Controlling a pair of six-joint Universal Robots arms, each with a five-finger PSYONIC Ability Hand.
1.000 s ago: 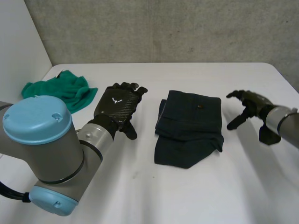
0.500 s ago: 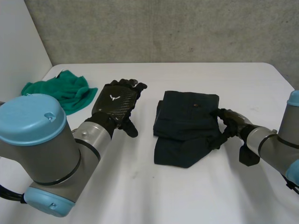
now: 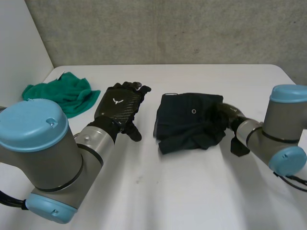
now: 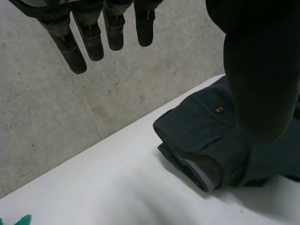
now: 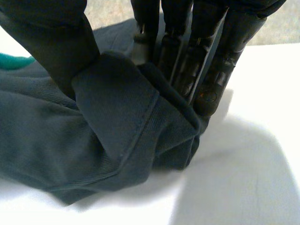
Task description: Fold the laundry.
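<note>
White table [image 3: 168, 191], grey concrete wall [image 3: 168, 28] behind.

Right hand [image 5: 211, 56]: closed on the dark blue garment [image 3: 189, 122]. Thumb [image 5: 56, 42] on one side, fingers [image 5: 183, 51] on the other, with a thick folded hem pinched between them. In the head view the grip is on the garment's 3 o'clock edge. Cloth next to the grip is bunched and rumpled. The 9 o'clock side lies in flatter stacked layers, with a small round button [image 3: 193, 111] on top. Garment sits mid-table, resting on the surface. Right arm [image 3: 283, 134] comes in from the garment's 4 o'clock, blue-capped joint over the table's right side.

Left hand [image 3: 120, 108]: open, fingers straight, holding nothing, back of the hand up. It's at the garment's 9 o'clock, near but apart, with a strip of bare table between. The palm doesn't touch the table. In the left wrist view the garment's folded, layered edge lies past the thumb.

Green cloth [image 3: 62, 93]: crumpled, at 9–10 o'clock of the left hand, by the table's left edge, apart from the hand.

Obstruction: left arm's big blue-capped joint [image 3: 41, 153] covers the near-left part of the table in the head view. The forearm runs from it up to the left hand.
</note>
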